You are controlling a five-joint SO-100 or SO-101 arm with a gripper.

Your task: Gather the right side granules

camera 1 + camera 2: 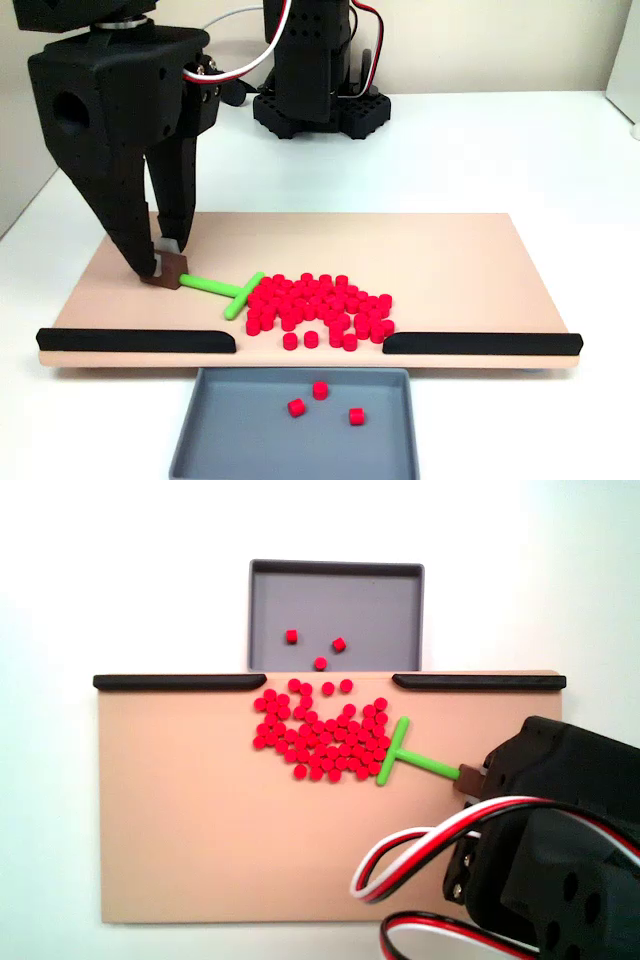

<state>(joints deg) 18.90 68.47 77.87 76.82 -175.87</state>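
Dozens of small red granules [318,305] [322,735] lie bunched in one pile on the tan board [450,260] [200,830], near the gap between its two black rails. A green T-shaped stick [225,290] [412,760] rests with its crossbar against the pile's edge. My black gripper [166,262] [470,777] is shut on the brown block at the stick's handle end, down at board level. Three granules [320,390] [318,648] lie in the grey tray [230,440] [390,600].
Two black rails [135,340] [480,343] line the board's tray-side edge, with an opening between them above the tray. The arm's base [315,100] stands behind the board. Red, white and black cables [420,850] loop over the arm in a fixed view.
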